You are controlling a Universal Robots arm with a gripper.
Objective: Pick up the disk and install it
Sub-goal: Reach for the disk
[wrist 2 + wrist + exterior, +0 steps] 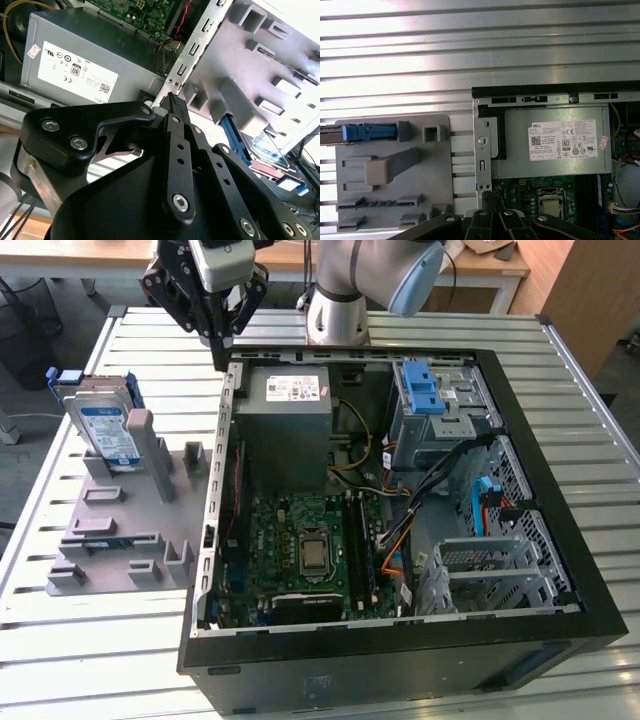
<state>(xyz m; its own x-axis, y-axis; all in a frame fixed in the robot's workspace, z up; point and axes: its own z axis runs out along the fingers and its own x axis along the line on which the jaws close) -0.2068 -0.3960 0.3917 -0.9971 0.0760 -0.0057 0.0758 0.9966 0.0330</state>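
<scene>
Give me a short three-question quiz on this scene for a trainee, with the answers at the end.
1. True or false: the gripper holds the disk.
2. Where does the disk stand? A inside the computer case; B in the grey fixture; C in the gripper.
3. Fill in: the disk's carrier frame is ____.
Key: 1 false; 2 B; 3 blue.

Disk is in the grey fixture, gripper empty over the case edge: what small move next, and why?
Probably shift the gripper toward the exterior view's left, over the disk. It hangs shut and empty above the case wall, while the disk stands upright in the grey fixture.
</scene>
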